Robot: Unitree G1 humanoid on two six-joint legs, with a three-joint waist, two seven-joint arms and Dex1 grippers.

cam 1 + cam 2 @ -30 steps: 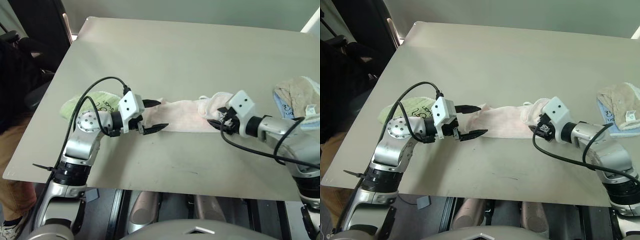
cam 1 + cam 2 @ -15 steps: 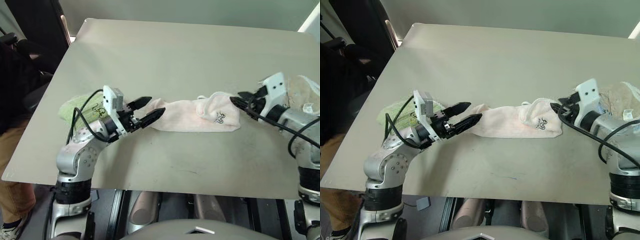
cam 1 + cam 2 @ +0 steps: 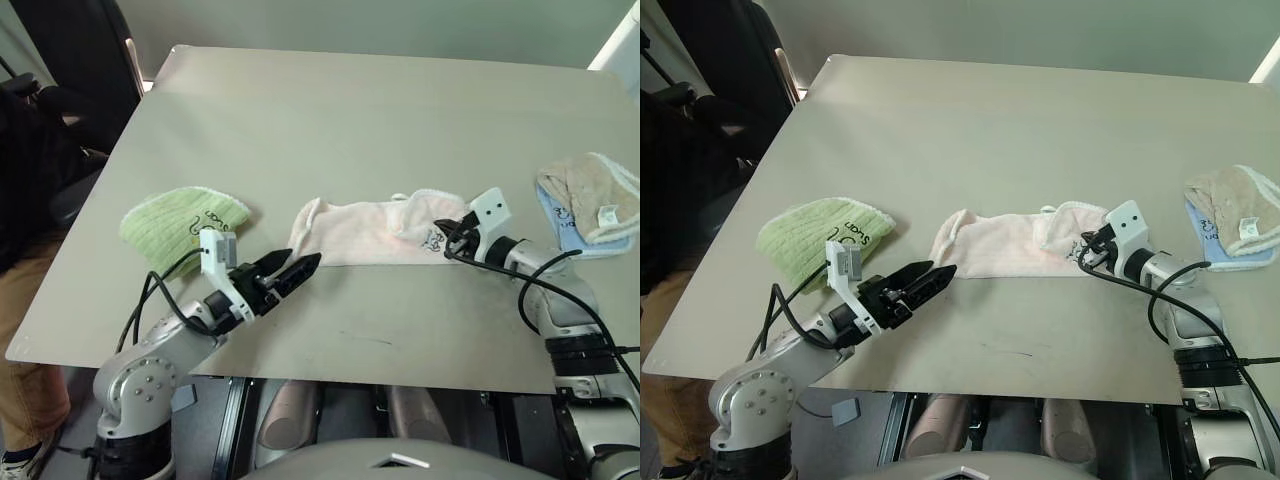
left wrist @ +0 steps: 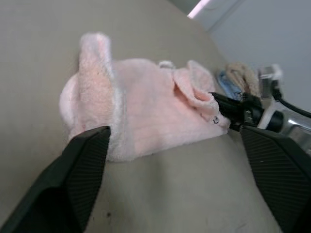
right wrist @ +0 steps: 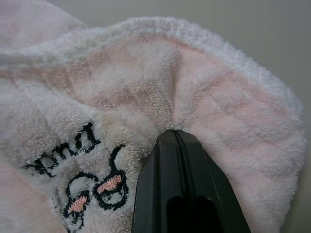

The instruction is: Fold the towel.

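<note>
The towel, pale pink terry with a dark printed mark near its right end, lies bunched lengthwise across the middle of the table. My right gripper is at that right end. In the right wrist view its fingers are shut, with the tips pinching a crease of the towel beside the print. My left gripper is level and open, just short of the towel's left end, toward the table's near edge. The left wrist view has the towel between the spread fingers, untouched.
A light green towel lies on the table's left side, behind my left arm. A beige towel rests on a blue cloth at the right edge. A dark chair and a person's leg are past the left edge.
My right gripper came down from the right onto the towel's right end and shut. My left gripper rolled and drew back from the towel's left end, staying open.
</note>
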